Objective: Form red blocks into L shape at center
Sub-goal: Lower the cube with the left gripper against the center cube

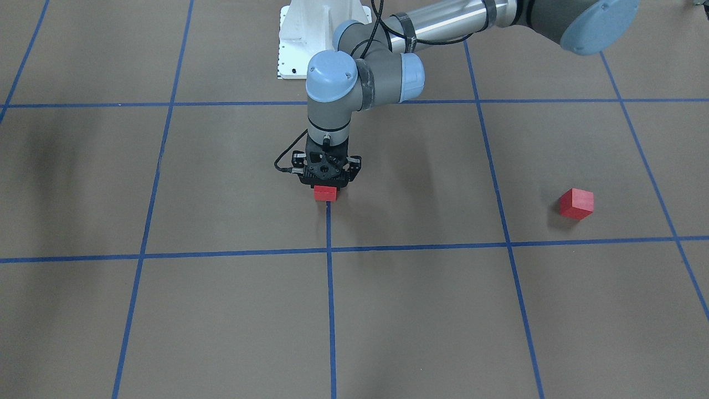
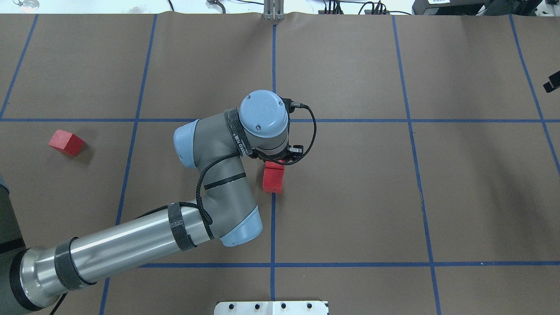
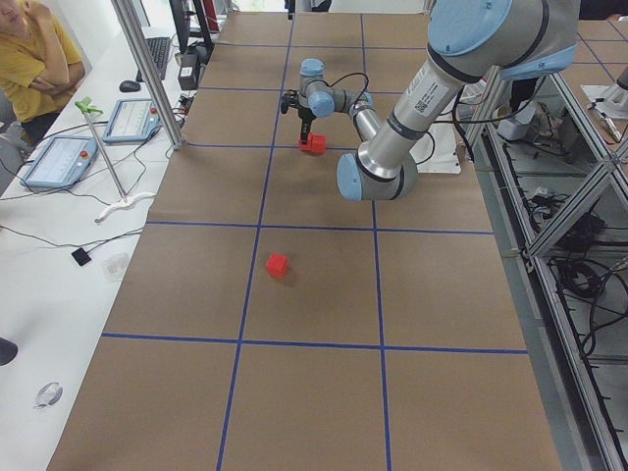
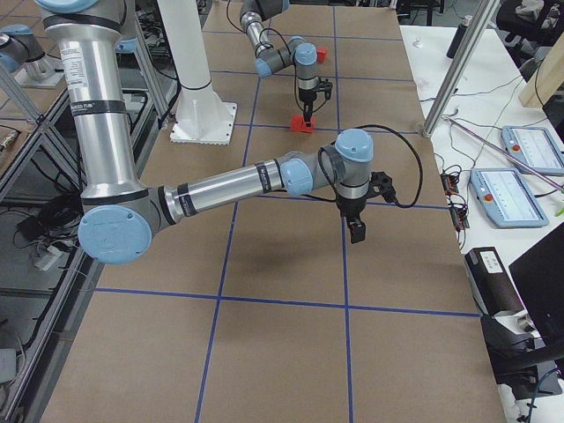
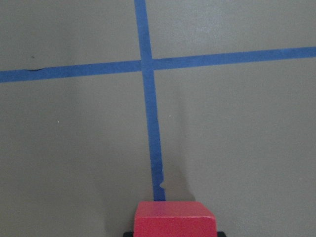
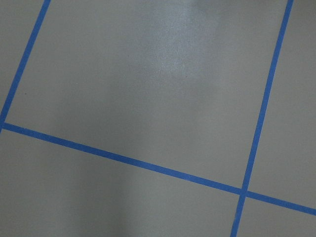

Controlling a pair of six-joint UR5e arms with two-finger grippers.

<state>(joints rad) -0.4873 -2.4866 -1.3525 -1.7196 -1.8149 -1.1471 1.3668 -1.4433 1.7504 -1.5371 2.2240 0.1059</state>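
At the center, where the blue tape line (image 1: pixel 329 227) runs on beneath the blocks, my left gripper (image 1: pixel 327 185) points straight down and is shut on a red block (image 1: pixel 325 193). The left wrist view shows that block (image 5: pixel 175 219) at its bottom edge. From overhead the gripped block (image 2: pixel 275 165) peeks out under the wrist, and a second red block (image 2: pixel 272 181) lies right against it on the robot's side. A third red block (image 2: pixel 65 142) lies alone far to the left, turned at an angle. My right gripper (image 4: pixel 356 231) hangs above bare paper; I cannot tell whether it is open or shut.
Brown paper with a blue tape grid (image 6: pixel 123 159) covers the table. The white robot base plate (image 2: pixel 271 307) lies at the near edge. A person (image 3: pixel 34 59) sits beyond the table's far side beside tablets (image 3: pixel 59 160) and cables.
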